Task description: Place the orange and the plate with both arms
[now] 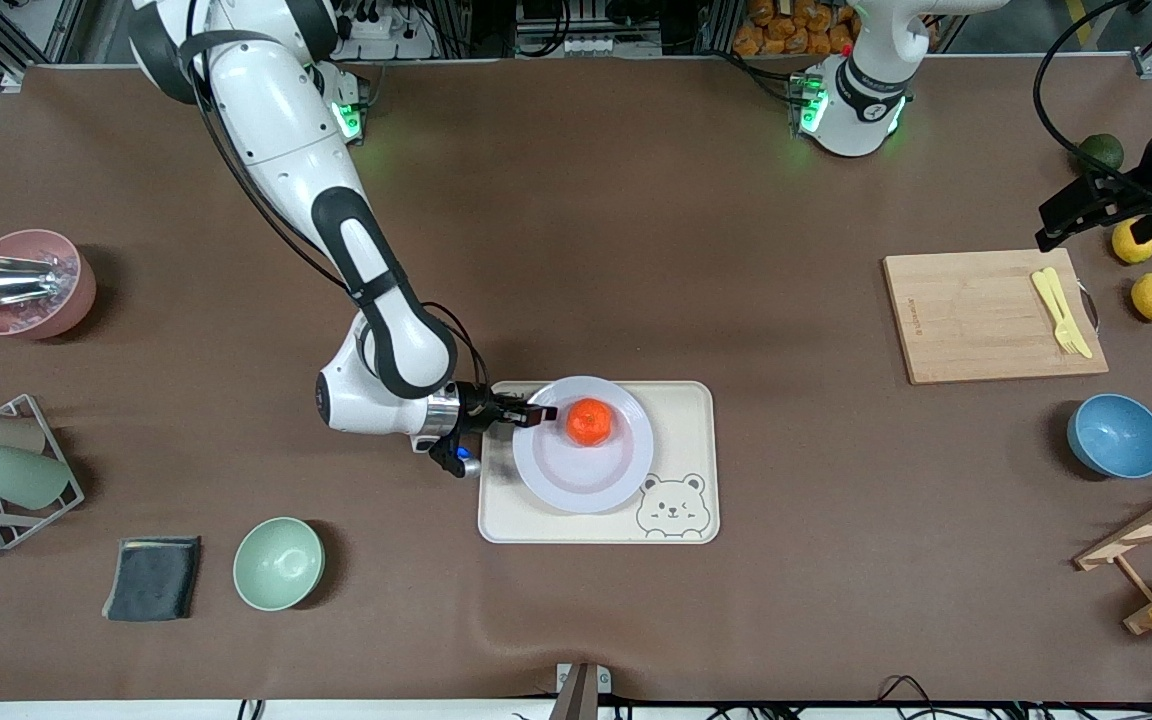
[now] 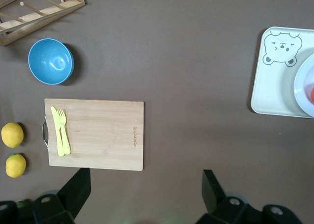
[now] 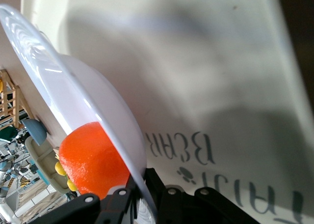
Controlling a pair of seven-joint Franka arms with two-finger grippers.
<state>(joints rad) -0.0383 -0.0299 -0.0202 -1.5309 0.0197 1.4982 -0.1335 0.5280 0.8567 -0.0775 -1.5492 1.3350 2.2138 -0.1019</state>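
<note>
The plate (image 1: 584, 450) is being gripped by its rim by the right gripper (image 1: 534, 413), fingers clamped tight on the edge toward the right arm's end of the table. In the right wrist view the plate (image 3: 73, 94) is being seen edge-on and looks raised off the cream bear-printed tray (image 1: 681, 440); how far cannot be judged. The orange (image 1: 589, 421) is sitting on the plate, toward the side farther from the front camera; in the right wrist view the orange (image 3: 91, 160) is being partly hidden by the rim. The right gripper's fingers (image 3: 128, 192) are being cut off behind their tips at the frame edge.

The left gripper (image 1: 1086, 212) is being held wide open and empty in the air, waiting over the left arm's end of the table near the bamboo cutting board (image 1: 991, 315); only its finger tips (image 2: 78, 184) are being shown in the left wrist view. Yellow plastic cutlery (image 2: 60, 130) is lying on the board. The plate is being cut off at the edge of the left wrist view (image 2: 304, 84).
</note>
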